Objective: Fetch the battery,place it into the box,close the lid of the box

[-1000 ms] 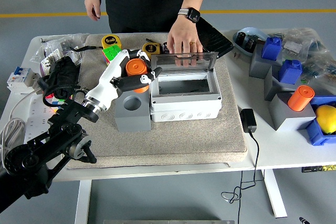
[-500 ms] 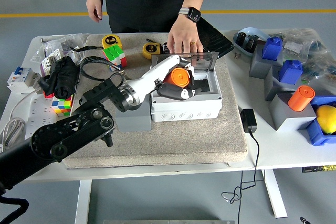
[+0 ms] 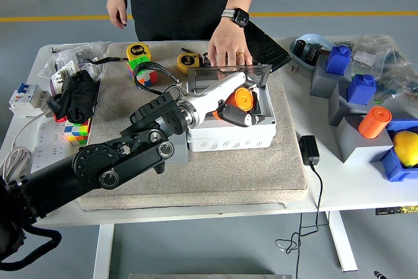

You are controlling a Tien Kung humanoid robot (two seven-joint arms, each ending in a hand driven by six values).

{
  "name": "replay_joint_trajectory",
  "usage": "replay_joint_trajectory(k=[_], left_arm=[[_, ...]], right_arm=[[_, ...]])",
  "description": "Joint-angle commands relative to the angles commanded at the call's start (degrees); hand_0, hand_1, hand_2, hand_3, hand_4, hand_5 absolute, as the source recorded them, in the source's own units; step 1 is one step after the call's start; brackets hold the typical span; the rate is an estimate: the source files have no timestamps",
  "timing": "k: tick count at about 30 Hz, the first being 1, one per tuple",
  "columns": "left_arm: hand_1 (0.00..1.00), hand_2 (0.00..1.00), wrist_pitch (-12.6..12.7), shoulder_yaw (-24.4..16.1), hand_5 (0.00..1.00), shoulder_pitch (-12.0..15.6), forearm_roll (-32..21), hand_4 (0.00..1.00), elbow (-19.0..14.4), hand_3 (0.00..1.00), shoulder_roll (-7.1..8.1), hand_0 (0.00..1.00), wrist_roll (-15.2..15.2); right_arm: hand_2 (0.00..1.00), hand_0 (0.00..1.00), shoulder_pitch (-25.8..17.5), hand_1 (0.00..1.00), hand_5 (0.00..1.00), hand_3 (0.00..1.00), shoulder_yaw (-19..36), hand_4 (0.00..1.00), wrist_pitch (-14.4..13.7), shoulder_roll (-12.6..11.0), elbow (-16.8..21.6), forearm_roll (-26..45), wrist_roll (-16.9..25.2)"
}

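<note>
My left hand (image 3: 240, 104) reaches from the lower left over the grey box (image 3: 232, 130) and is shut on the orange battery (image 3: 239, 100). It holds the battery inside the box's open top, towards the right side. The box's clear lid (image 3: 225, 73) stands up at the back. A person's hand (image 3: 227, 49) rests on the lid's top edge and steadies it. The grey battery holder (image 3: 171, 151) left of the box is mostly hidden by my arm. My right arm is out of view.
A grey mat (image 3: 196, 181) lies under the box. Tape measures (image 3: 138, 51), puzzle cubes (image 3: 76, 131) and cables lie at the left. Grey and blue blocks (image 3: 358, 89), a second orange battery (image 3: 374, 122) and a power adapter (image 3: 308, 150) are at the right.
My left hand carried the orange battery from the grey holder rightwards over the box and lowered it into the box's right side. The person's hand stayed on the lid.
</note>
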Motion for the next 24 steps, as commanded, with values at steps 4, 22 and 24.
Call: replay_joint_trajectory(k=[4, 22, 24], left_arm=[[0.139, 0.174, 0.42, 0.96, 0.067, -0.89, 0.36, 0.855, 1.77, 0.282, -1.00, 0.166, -0.51], [0.320, 0.357, 1.74, 2.86, 0.061, -3.11, 2.59, 0.915, 8.54, 0.504, -2.37, 0.222, -2.83], [0.320, 0.357, 1.62, 2.86, 0.061, -3.13, 2.57, 0.915, 8.76, 0.504, -2.37, 0.222, -2.86]], right_arm=[[0.642, 0.660, 0.09, 0.640, 0.419, 0.537, 0.25, 0.879, -0.21, -0.03, 0.16, -0.48, 0.11], [0.642, 0.658, 0.20, 0.640, 0.418, 0.537, 0.16, 0.879, -0.35, -0.13, 0.35, -0.87, 0.25], [0.642, 0.658, 0.24, 0.640, 0.418, 0.537, 0.22, 0.878, -0.35, -0.11, 0.38, -0.98, 0.29]])
